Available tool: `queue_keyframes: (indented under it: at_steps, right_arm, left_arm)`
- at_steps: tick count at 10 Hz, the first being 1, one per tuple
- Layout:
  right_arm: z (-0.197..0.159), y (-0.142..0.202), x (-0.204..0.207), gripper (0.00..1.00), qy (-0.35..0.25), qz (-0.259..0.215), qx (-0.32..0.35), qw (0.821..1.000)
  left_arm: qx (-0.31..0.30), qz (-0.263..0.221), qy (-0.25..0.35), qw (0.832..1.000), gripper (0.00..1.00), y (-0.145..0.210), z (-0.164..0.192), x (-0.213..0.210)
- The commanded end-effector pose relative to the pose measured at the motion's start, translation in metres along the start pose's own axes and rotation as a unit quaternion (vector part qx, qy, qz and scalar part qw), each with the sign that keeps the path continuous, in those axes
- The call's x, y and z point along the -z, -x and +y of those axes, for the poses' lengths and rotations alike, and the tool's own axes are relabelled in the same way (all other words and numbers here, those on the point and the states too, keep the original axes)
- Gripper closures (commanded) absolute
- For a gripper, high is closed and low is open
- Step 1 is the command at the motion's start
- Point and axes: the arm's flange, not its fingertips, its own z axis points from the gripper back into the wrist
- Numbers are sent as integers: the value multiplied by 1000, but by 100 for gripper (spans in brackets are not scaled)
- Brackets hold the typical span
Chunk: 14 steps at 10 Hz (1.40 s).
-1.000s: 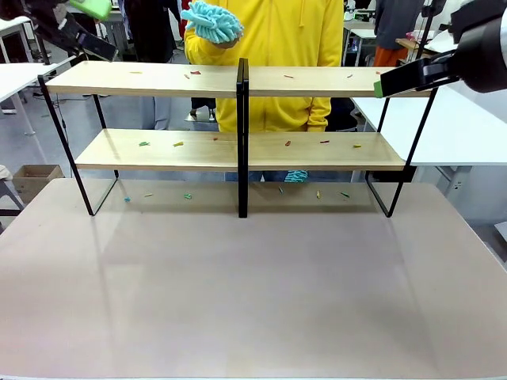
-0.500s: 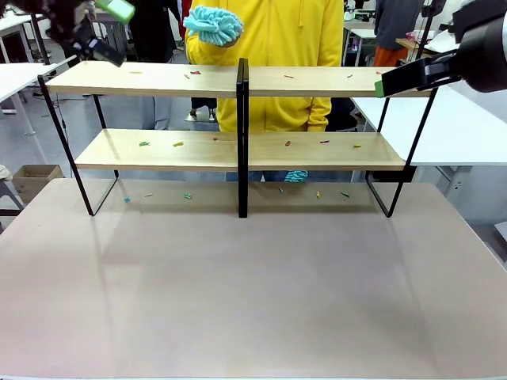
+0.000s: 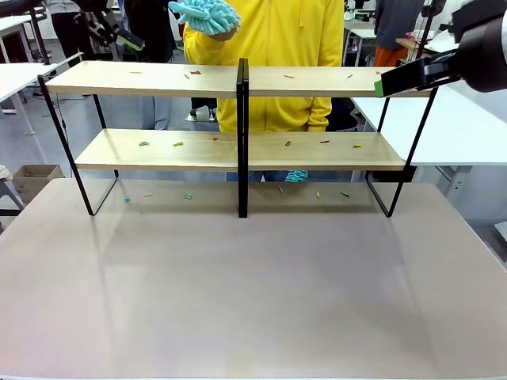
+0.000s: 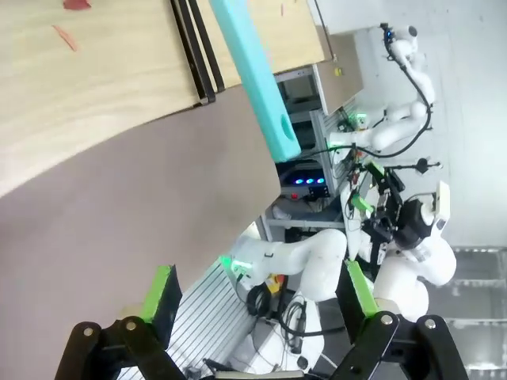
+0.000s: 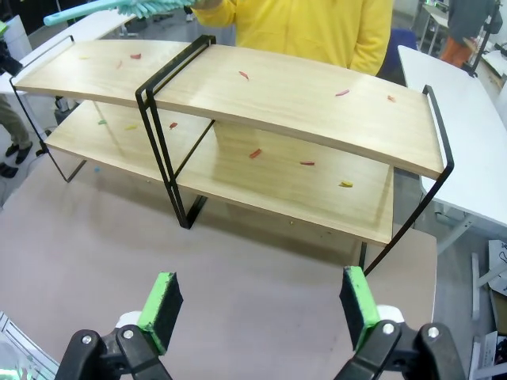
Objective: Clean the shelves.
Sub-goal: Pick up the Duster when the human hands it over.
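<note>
Grey-brown table, wooden two-tier shelves standing at its far side, person in yellow behind them holding a teal duster above the top board, left gripper and right gripper both spread wide and empty, small coloured scraps on both boards
</note>
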Motion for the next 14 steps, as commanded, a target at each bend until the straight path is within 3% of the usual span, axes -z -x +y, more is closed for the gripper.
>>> queue_keyframes:
  at_steps: [1, 2, 5, 7, 10, 14]
  right_arm:
    - [-1, -1, 0, 0, 0, 0, -2, 1000]
    - [-1, -1, 0, 0, 0, 0, -2, 1000]
    - [-1, -1, 0, 0, 0, 0, -2, 1000]
    - [-1, -1, 0, 0, 0, 0, -2, 1000]
    - [-1, -1, 0, 0, 0, 0, -2, 1000]
    - [-1, -1, 0, 0, 0, 0, -2, 1000]
  left_arm:
    - [-15, -6, 3, 1000, 0, -10, 6, 3]
    - [-31, -26, -10, 999, 0, -1, 2, 12]
    - [-122, -39, 57, 990, 0, -49, 1, 18]
    - [-160, -40, 67, 984, 0, -65, 9, 30]
    - [-177, -97, 93, 975, 0, -81, 19, 35]
    - [-194, -94, 94, 972, 0, -88, 32, 36]
